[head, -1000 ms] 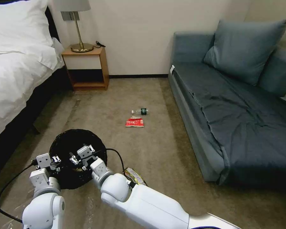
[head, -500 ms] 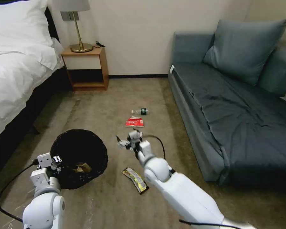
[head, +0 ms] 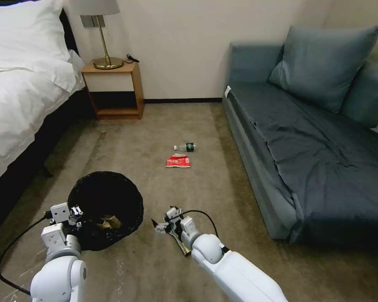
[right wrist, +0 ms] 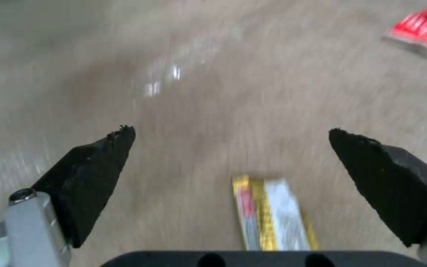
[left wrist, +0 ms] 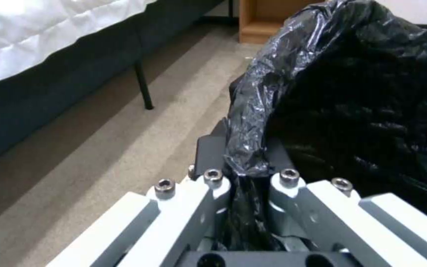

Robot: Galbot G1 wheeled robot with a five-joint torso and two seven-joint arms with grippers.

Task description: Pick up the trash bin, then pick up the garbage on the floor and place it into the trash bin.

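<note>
The room is bounded by a white bed (head: 21, 84) on the robot's left and a blue sofa (head: 306, 138) on its right, with a wooden nightstand (head: 113, 90) against the far wall and beige carpet (head: 155, 126) between them. The trash bin (head: 105, 209), lined with a crinkly black bag, is held at its near rim by the left gripper (head: 73, 214); in the left wrist view the jaws are seen pinched tight on a fold of the bag (left wrist: 253, 122). A crumpled brown paper bag (head: 109, 221) is seen lying inside the bin. A second ago the right gripper (head: 166, 224) was poised over the bin's mouth; since then it has been swung out and brought down low over the long gold wrapper (head: 181, 243), just beside the bin. Its jaws are spread wide and hold nothing, with the wrapper (right wrist: 272, 215) seen between them, near the wrist. One item is therefore judged to be binned already and the wrapper to be the next target. The red snack packet (head: 178, 160) and the clear bottle (head: 185, 147) are left lying farther off, mid-floor, close together.
</note>
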